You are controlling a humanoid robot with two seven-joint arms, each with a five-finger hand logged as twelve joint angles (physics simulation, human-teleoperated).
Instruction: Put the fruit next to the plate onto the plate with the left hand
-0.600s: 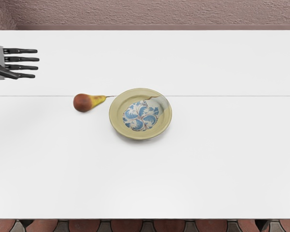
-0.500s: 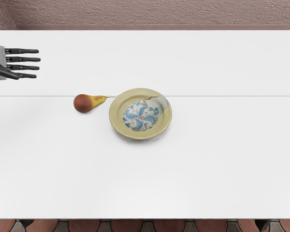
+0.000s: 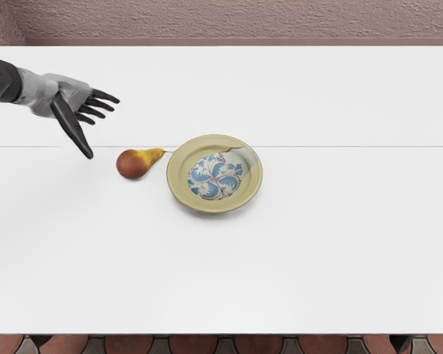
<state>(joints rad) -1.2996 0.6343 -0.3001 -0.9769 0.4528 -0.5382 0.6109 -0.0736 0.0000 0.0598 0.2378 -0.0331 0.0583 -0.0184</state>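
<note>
Presently the left hand (image 3: pixel 72 103) hovers open, fingers (image 3: pixel 105 96) spread, holding nothing, up-left of the pear (image 3: pixel 133 163). Pear lies on the bench (image 3: pixel 317 258), just left of the plate (image 3: pixel 176 177), stem toward the rim. Risk: a glancing finger could roll the rounded fruit away. Stem-to-rim contact is unclear; the arm is cut off at the frame edge.

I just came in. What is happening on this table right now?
The robot's left hand comes in from the left with its fingers spread and holds nothing. It hovers up and to the left of the pear. The pear lies on the white table just left of the plate, with its stem pointing toward the rim. The pear is not yet on the plate. The right arm is out of view.
</note>
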